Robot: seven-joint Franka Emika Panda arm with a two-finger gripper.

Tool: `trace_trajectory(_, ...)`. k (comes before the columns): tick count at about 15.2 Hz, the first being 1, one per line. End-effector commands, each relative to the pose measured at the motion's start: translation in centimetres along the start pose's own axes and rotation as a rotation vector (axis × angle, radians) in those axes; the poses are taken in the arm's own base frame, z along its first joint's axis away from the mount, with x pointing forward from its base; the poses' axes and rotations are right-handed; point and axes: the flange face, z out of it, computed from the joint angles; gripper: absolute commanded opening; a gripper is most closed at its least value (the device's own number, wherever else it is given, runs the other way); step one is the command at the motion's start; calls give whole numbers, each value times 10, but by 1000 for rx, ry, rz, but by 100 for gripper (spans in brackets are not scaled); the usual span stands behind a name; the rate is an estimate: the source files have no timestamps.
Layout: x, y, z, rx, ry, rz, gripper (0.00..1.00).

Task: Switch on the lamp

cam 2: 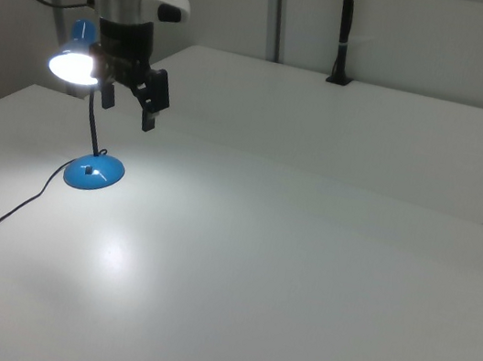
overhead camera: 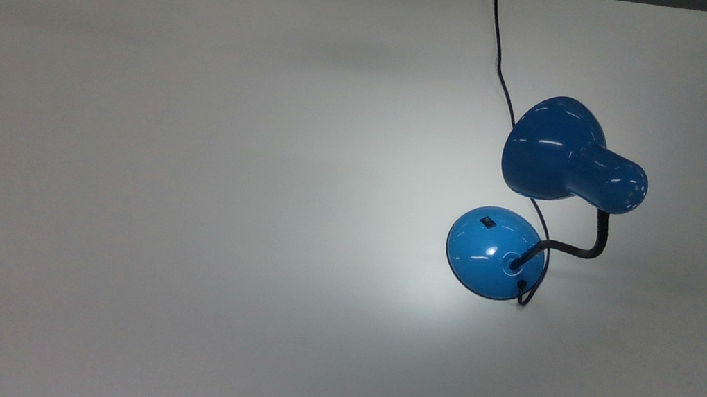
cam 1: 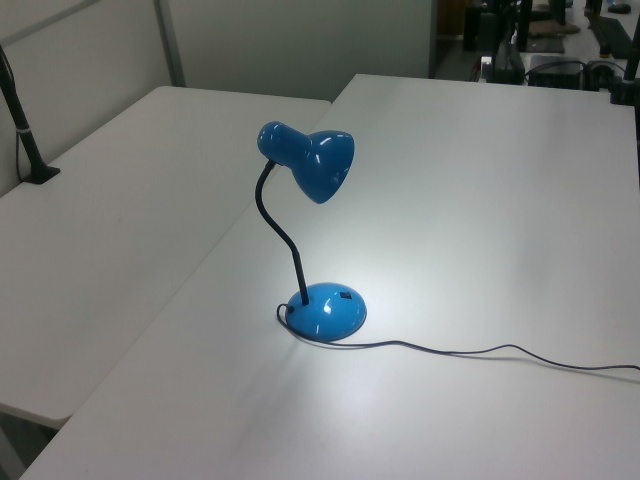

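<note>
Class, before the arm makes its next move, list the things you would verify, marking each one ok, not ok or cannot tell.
1. Lamp lit: ok; the shade glows and a bright pool lies on the table.
2. Base flat on the table: ok.
3. Switch uncovered: ok.
4. Tool open and holding nothing: ok.
5. Tool clear of the shade: cannot tell; they overlap in the right view.
6. Cord slack on the table: ok.

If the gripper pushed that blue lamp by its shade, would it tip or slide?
Likely tip or flex rather than slide: the shade sits high on a thin gooseneck, overhanging off-centre from the base. The glossy base may skid on the smooth table, with the cord trailing.
</note>
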Motion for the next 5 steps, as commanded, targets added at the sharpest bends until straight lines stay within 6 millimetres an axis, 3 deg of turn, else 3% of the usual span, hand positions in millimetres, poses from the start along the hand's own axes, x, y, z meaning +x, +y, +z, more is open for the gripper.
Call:
trace_trajectory(1, 2, 16, -18, -10, 13, 58, 100)
trace_trajectory(5, 1, 20, -19, -11, 17, 64, 100)
